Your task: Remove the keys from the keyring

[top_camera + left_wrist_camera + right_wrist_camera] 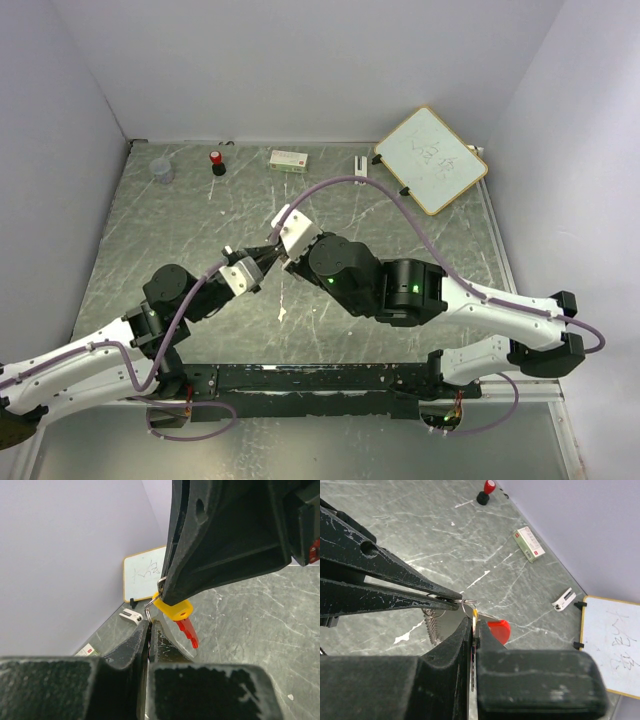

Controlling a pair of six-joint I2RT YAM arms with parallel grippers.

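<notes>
Keyring [149, 609] pinched in closed left fingers [380, 560], right fingers [225, 530] clamped on yellow key [176, 609], red key [188, 631] dangling below

Illegible scrawl on the whiteboard [432, 158]

It looked like a robotics lab test cell rather than any lived-in room: a grey-green marbled worktop [180, 230] was boxed in on three sides by bare pale walls [300, 60], and two white-and-black arms, the left arm [90, 365] and the right arm [500, 305], were bolted to a black rail [300, 378] along its near edge, with a purple cable [345, 181] looping over them. Only a few small props sat along the far edge: a scribbled whiteboard [432, 158], a small box [289, 158], a red-capped bottle [217, 161], a clear cup [161, 170] and a white clip [360, 165]
</notes>
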